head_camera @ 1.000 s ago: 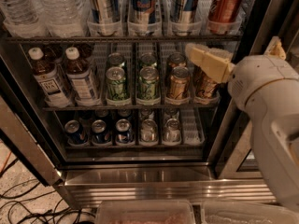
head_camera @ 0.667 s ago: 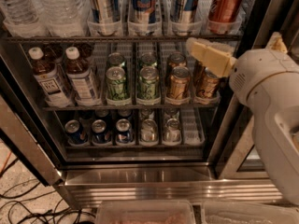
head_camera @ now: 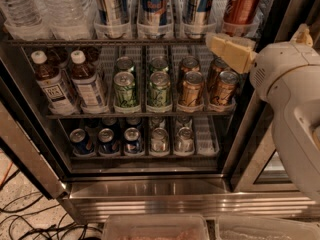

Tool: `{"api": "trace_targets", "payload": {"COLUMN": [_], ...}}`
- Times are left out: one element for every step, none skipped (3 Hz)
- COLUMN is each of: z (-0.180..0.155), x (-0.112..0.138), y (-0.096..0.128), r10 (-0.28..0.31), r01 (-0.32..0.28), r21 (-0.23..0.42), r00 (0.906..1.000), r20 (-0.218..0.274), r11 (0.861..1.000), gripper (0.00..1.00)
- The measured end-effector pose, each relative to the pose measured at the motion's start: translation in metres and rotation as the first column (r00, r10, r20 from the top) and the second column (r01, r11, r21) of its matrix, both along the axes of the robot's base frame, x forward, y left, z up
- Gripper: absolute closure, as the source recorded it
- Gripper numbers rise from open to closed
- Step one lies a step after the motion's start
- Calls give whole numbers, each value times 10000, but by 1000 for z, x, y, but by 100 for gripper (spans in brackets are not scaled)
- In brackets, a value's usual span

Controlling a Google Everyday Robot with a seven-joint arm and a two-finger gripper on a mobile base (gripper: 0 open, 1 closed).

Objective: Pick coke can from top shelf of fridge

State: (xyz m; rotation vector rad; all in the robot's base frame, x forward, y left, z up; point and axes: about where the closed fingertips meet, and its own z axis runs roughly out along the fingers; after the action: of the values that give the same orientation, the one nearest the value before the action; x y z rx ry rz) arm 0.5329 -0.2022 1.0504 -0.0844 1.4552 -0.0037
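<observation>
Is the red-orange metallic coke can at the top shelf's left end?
No, the red-orange metallic coke can stands at the right end, the cream gripper just below.

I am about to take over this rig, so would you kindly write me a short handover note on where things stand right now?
Gripper: in front of the open fridge on its right side, at about the height of the top shelf's front rail, holding nothing.
Coke can: upright in the rightmost lane of the top shelf, just above and slightly left of the gripper, with the tall silver-and-blue cans to its left.
Done: arm brought up near the can's lane.
Left: raise the gripper to the can, close on it, and draw it out of the fridge.
</observation>
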Motion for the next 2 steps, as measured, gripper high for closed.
{"api": "trace_targets", "payload": {"z": [0, 0], "x": [0, 0], "y": [0, 0], "r10": [0, 1], "r01": [0, -1], "r21": [0, 0], "r00": [10000, 10000], "r20": [0, 0], "r11": [10000, 10000], "gripper": [4, 25]}}
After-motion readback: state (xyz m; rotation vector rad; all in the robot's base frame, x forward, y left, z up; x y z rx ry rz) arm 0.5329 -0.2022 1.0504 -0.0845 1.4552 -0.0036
